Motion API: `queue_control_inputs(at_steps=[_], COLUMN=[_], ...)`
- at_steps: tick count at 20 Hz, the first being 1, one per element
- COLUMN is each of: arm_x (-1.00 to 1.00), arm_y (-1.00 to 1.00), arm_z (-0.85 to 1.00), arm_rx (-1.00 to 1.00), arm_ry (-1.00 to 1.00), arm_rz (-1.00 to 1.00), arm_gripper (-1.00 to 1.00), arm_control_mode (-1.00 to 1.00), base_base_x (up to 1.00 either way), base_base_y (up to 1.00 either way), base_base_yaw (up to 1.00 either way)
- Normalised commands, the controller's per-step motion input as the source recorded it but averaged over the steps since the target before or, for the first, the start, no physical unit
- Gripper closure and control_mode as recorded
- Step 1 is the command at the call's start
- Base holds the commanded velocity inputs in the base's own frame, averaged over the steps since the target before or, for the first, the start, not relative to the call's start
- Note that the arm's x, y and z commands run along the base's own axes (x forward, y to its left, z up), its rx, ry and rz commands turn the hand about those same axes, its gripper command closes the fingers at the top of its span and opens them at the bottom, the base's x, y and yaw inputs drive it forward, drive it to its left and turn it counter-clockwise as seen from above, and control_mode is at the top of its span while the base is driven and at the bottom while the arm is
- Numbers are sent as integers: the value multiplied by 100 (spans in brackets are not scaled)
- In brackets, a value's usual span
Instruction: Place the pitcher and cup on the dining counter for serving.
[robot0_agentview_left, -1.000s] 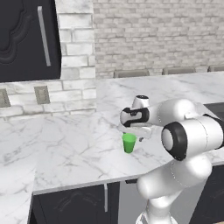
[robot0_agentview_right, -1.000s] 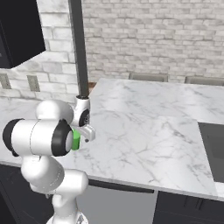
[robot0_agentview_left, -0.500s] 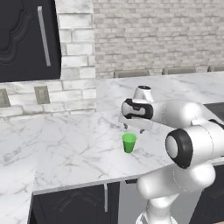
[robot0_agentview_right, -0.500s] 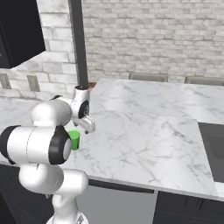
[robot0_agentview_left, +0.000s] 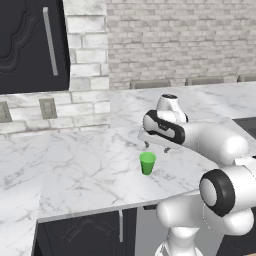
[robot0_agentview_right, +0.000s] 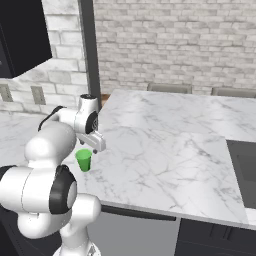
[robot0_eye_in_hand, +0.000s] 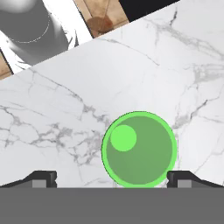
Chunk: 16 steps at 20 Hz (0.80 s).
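The tabletop (robot0_agentview_left: 90, 165) under me is white marble with grey veins, a broad slab that runs back toward a pale brick wall (robot0_agentview_left: 180, 40). Dark cabinet fronts (robot0_agentview_left: 80, 232) sit below its near edge, and a tall dark cabinet door (robot0_agentview_left: 30, 45) with a long metal handle stands at the far left. Two outlet plates (robot0_agentview_left: 47, 107) are set in the low brick backing beside it. Along the far edge of the marble I see the tops of grey chair backs (robot0_agentview_left: 150, 84). In the right base view a dark inset panel (robot0_agentview_right: 245, 162) lies in the tabletop at the right.

The cup (robot0_agentview_left: 147, 163) stands upright on the marble, near the front edge, bright green and open at the top. Nothing else stands close around it on the slab.

My hand (robot0_agentview_left: 156, 146) hangs above the cup, a little behind it, pointing down. From the hand view I look straight into the cup (robot0_eye_in_hand: 139, 149), its round rim lying between my two fingertips (robot0_eye_in_hand: 41, 178), which stand spread wide apart and touch nothing. My own white arm crosses the tabletop from the right in the left base view.
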Motion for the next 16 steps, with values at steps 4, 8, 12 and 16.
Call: queue_control_inputs(at_steps=[4, 8, 12, 16], arm_x=[-49, -27, 0, 13], arm_y=[0, 0, 0, 0], arm_z=[-14, -10, -11, -12], arm_rx=[0, 0, 0, 0], arm_ry=[0, 0, 0, 0], arm_rz=[0, 0, 0, 0], arm_gripper=[-100, -100, -100, -100], arm_control_mode=[-100, -100, -100, -100], base_base_x=[0, 0, 0, 0], base_base_y=[0, 0, 0, 0], base_base_yaw=[0, 0, 0, 0])
